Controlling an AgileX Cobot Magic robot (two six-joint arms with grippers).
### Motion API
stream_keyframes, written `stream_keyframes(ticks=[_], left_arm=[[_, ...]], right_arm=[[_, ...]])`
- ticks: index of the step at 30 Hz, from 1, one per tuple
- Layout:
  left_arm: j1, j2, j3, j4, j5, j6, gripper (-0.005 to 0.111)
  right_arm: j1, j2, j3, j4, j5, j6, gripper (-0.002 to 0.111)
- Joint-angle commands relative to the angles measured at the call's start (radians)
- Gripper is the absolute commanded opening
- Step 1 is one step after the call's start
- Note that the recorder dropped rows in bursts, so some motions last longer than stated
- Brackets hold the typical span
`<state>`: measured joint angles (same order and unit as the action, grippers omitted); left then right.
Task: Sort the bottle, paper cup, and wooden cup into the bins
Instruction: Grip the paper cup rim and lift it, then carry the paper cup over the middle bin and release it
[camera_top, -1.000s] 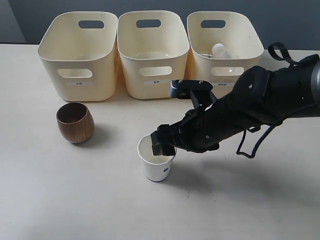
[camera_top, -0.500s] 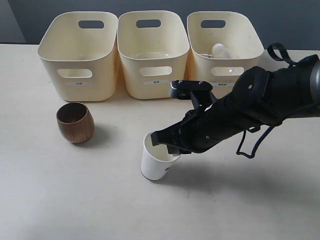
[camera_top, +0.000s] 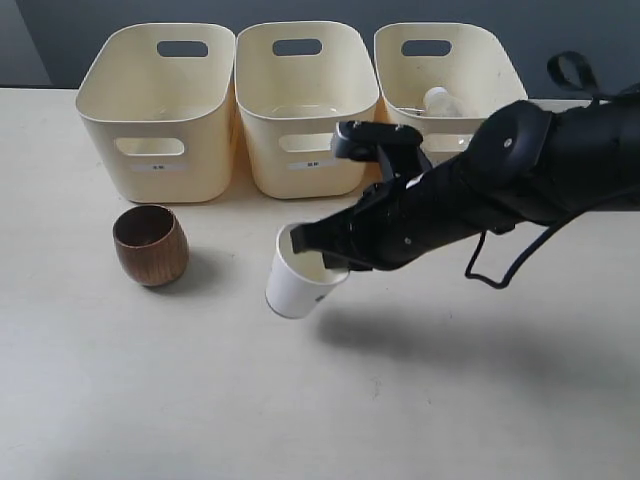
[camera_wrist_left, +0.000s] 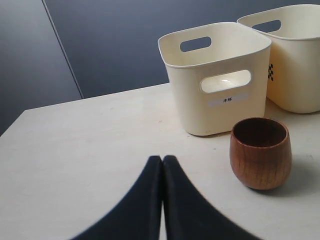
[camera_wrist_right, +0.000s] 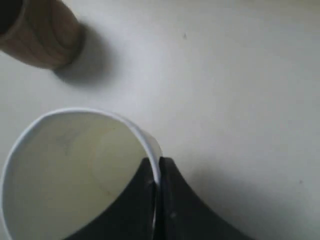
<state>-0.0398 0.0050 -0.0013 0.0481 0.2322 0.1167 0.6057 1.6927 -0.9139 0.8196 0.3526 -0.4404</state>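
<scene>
Right gripper (camera_top: 322, 262) clamped on the rim of the paper cup (camera_top: 292, 288), one finger inside the wall and one outside, holding it tilted just clear of the bench (camera_top: 150, 400) near its middle. Left gripper (camera_wrist_left: 162, 160) closed and empty, well away from the wooden cup (camera_top: 150, 245), which stands upright toward the left edge before the leftmost of three bins (camera_top: 150, 115); the bottle (camera_top: 440, 100) lies in the rightmost bin (camera_top: 490, 75)

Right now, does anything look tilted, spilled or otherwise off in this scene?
The paper cup hangs tilted, pinched by its rim in the right pincer. No spill shows; the wooden cup stands upright and the bottle is in the right-hand bin.
</scene>
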Motion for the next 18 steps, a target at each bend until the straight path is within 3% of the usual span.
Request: stream_keyframes(ticks=[1,18], left_arm=[[-0.003,-0.005,0.001,-0.003,-0.001,-0.002,0.000],[-0.003,-0.005,0.001,-0.003,-0.001,-0.002,0.000]], right_arm=[[0.002,-0.048,-0.067,0.003,-0.054,-0.002,-0.001],[0.002,-0.073,-0.179,-0.009,-0.555,-0.002,-0.001]])
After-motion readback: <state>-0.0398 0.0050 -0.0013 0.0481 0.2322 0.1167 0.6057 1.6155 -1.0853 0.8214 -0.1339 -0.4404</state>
